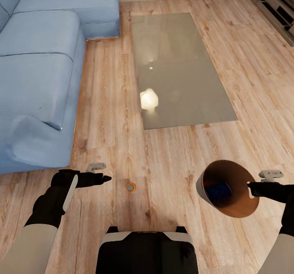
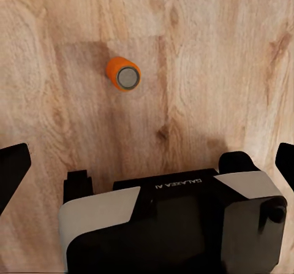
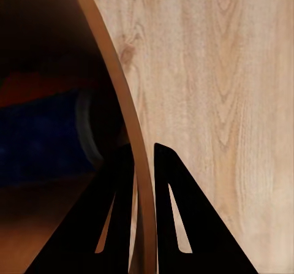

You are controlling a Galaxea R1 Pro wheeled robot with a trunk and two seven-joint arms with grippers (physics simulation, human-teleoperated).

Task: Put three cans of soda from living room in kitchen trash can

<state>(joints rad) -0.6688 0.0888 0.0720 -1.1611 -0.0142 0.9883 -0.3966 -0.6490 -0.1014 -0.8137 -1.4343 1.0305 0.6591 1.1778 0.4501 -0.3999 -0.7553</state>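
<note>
Left jaws spread wide and empty, right jaws pinched on the rim of the trash can (image 1: 228, 188), one finger inside the wall, one outside. Best done slowly from here: lower the left gripper (image 1: 107, 178) straight over the orange soda can (image 1: 130, 187) standing upright on the wood floor (image 1: 171, 163) just ahead of the robot base (image 1: 147, 249), between the two arms. Centre the fingers either side of the can body before closing, since a nudge would likely tip it and send it rolling. Keep the bucket steady and mouth-up in the right gripper (image 1: 250, 185); already carrying a dark blue can (image 1: 218, 192) inside. Beyond, a glass coffee table (image 1: 179, 69) and blue sofa (image 1: 41, 61), both well apart from the work
</note>
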